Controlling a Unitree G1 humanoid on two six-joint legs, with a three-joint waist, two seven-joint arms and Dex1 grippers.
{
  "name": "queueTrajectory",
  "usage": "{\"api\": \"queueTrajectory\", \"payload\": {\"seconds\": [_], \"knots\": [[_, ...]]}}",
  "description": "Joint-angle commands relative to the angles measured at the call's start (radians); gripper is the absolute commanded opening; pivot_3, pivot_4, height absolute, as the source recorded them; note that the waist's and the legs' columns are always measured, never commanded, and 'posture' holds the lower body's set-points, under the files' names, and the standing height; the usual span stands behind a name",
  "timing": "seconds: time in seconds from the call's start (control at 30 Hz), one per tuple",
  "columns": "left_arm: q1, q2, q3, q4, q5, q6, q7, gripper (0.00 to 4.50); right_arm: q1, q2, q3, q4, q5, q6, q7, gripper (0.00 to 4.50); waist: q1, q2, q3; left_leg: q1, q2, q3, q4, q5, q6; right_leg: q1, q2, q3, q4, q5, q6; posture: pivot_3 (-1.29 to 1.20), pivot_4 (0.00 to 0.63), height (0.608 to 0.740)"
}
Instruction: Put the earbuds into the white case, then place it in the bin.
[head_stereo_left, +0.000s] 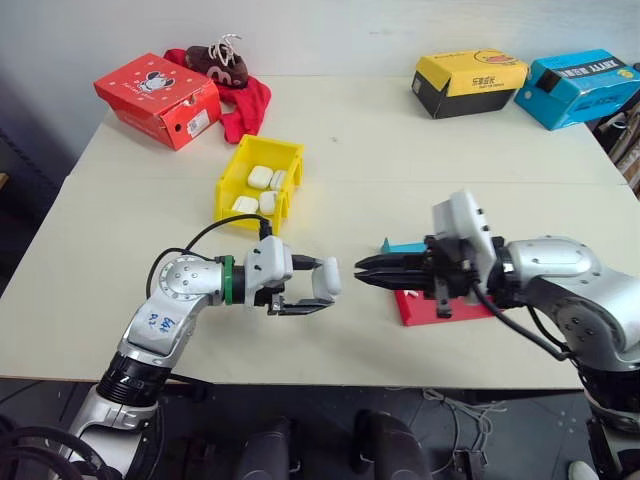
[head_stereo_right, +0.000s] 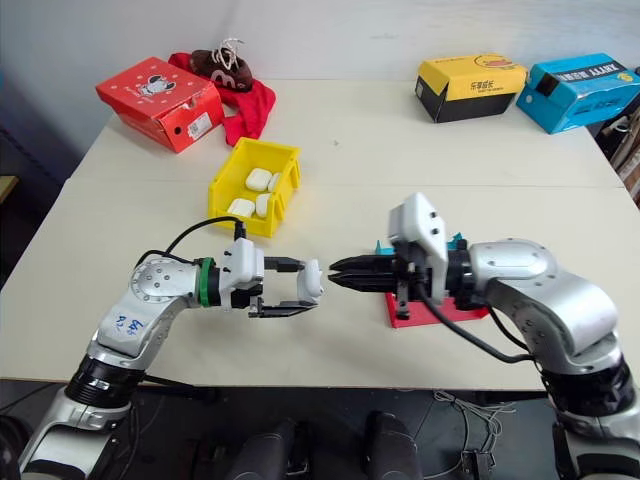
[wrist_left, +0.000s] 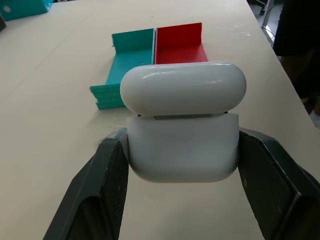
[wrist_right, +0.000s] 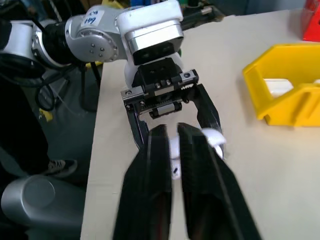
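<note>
My left gripper (head_stereo_left: 312, 291) is shut on the white case (head_stereo_left: 326, 277), holding it by its sides just above the table's front part. In the left wrist view the case (wrist_left: 183, 90) stands between the two black fingers (wrist_left: 107, 170), hinge side toward the camera, with the lid resting on or just off the body. My right gripper (head_stereo_left: 362, 270) points at the case from the right with its tips a short gap away. Its fingers (wrist_right: 160, 150) are nearly together, and white shows through the slit. A white earbud shows in the red part of a tray. The yellow bin (head_stereo_left: 291, 165) stands farther back and holds several white cases.
A shallow blue-and-red tray (head_stereo_left: 440, 308) lies under my right wrist. At the back left stand a red shoebox (head_stereo_left: 160, 98) and a red cloth with a shoe (head_stereo_left: 245, 100). At the back right sit a yellow-and-black box (head_stereo_left: 468, 84) and a blue box (head_stereo_left: 580, 87).
</note>
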Motion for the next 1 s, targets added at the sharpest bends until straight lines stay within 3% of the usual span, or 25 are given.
{"api": "queueTrajectory", "payload": {"seconds": [0.03, 0.23, 0.43, 0.7, 0.83, 1.0], "knots": [[-0.006, -0.001, 0.003, -0.041, 0.013, -0.004, 0.016, 2.77, -0.038, 0.041, 0.048, -0.017, -0.047, -0.009, -0.036, 0.02, 0.002, 0.0, 0.0, 0.0, 0.0, 0.0, 0.0, 0.0, 0.0, 0.0, 0.0, 0.0, 0.0, 0.0, 0.0, 0.0, 0.15, 0.74], [-0.004, -0.002, 0.007, -0.045, 0.009, 0.005, 0.014, 2.77, -0.087, 0.105, 0.145, 0.022, -0.146, -0.028, -0.055, 0.02, 0.0, 0.0, 0.0, -0.001, 0.0, 0.0, 0.0, 0.0, 0.0, 0.0, 0.0, -0.001, 0.0, 0.0, 0.0, 0.0, 0.15, 0.74], [-0.005, -0.008, 0.013, -0.054, 0.005, 0.014, 0.023, 2.77, -0.053, 0.084, 0.187, 0.043, -0.225, -0.046, -0.032, 0.02, 0.001, 0.0, 0.0, -0.001, -0.001, 0.0, 0.0, 0.001, 0.001, 0.0, 0.003, -0.001, 0.0, 0.0, 0.0, 0.0, 0.15, 0.74], [0.014, 0.013, 0.065, -0.078, -0.038, 0.05, 0.024, 2.77, 0.109, -0.002, -0.001, 0.045, -0.181, -0.089, 0.008, 0.02, 0.003, 0.0, 0.0, -0.001, -0.001, -0.001, 0.0, 0.001, 0.001, 0.0, 0.003, -0.001, 0.0, 0.0, 0.0, 0.0, 0.15, 0.74], [0.048, -0.014, 0.199, -0.117, -0.163, 0.21, 0.125, 2.77, 0.263, 0.086, -0.243, 0.05, -0.075, -0.175, -0.038, 0.02, 0.002, -0.001, 0.0, 0.0, -0.001, 0.0, 0.0, 0.001, 0.001, 0.001, 0.003, -0.001, 0.0, 0.0, 0.0, 0.0, 0.15, 0.74], [0.029, -0.04, 0.389, -0.133, -0.242, 0.455, 0.368, 2.77, 0.41, 0.158, -0.447, 0.09, -0.213, -0.558, -0.068, 1.56, 0.009, -0.001, 0.0, 0.001, -0.001, -0.001, 0.0, 0.001, 0.001, 0.002, 0.004, -0.001, 0.0, 0.001, 0.001, 0.0, 0.15, 0.74]]}}
